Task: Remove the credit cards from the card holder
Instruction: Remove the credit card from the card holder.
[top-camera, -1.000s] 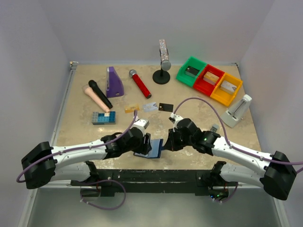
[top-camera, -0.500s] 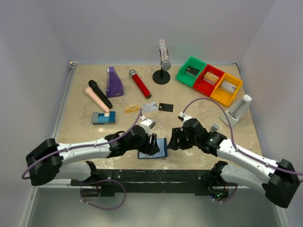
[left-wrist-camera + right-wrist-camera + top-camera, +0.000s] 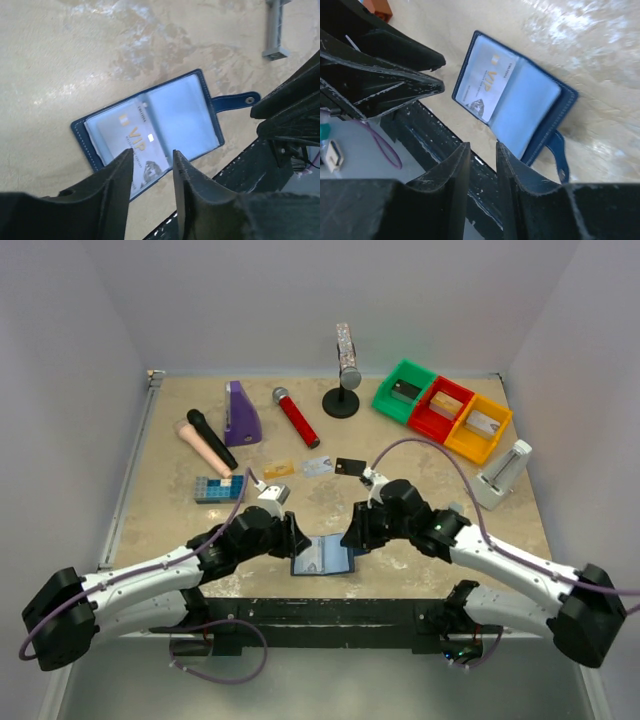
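The card holder (image 3: pixel 322 556) lies open and flat near the table's front edge, its lighter blue inside facing up and its snap tab (image 3: pixel 235 101) pointing right. A pale white card printed "VIP" (image 3: pixel 136 144) sits in its left pocket and also shows in the right wrist view (image 3: pixel 487 87). On the table farther back lie an orange-gold card (image 3: pixel 278 469), a silvery card (image 3: pixel 317 466) and a black card (image 3: pixel 350 467). My left gripper (image 3: pixel 152 161) is open and empty just left of the holder. My right gripper (image 3: pixel 482 150) is open and empty just right of it.
A studded blue brick block (image 3: pixel 219 489) sits at the left. Black (image 3: pixel 212 438) and red (image 3: pixel 297 416) microphones, a purple stand (image 3: pixel 241 413) and a glitter microphone on a stand (image 3: pixel 346 370) are at the back. Green, red and yellow bins (image 3: pixel 443 416) and a white rack (image 3: pixel 500 475) are at the right.
The holder was held up between both grippers and now lies open flat on the table. Both grippers have let go; the left has risen a little.
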Available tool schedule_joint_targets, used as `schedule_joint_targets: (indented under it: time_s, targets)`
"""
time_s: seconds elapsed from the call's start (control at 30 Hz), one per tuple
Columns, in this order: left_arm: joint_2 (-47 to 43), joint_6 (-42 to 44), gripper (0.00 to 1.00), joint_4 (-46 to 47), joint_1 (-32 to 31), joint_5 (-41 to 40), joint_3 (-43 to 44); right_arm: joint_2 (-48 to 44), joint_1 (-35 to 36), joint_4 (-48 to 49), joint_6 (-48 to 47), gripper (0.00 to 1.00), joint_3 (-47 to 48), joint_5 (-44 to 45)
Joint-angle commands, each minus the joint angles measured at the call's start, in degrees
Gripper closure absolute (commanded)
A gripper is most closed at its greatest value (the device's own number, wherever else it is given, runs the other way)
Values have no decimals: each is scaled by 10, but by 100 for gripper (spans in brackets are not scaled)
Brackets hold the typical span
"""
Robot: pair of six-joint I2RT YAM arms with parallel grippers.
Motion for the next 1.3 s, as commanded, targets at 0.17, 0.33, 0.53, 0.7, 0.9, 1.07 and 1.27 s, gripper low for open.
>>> schedule_joint_targets:
  time_s: [0.17,0.33,0.53,0.7,0.9,1.07,1.27]
  targets:
    - [40,-42,77,92,4,-25,-50,185,12,246,84,70,-18,-115]
    - [77,-53,85,120,4,-20,-63,261,16,289,102,74,-18,-120]
    - [94,-58,87,138,4,-22,-79,315,16,330,122,73,-39,-119]
    - [109,-58,87,147,4,-21,-87,332,16,346,130,68,-54,-112]
    - [130,-64,89,162,4,-17,-98,336,16,356,137,61,-64,-106]
    - [124,-71,90,162,4,-22,-107,327,16,366,145,61,-73,-105]
    - [58,-70,81,102,4,-46,-98,315,16,344,140,62,-74,-96]
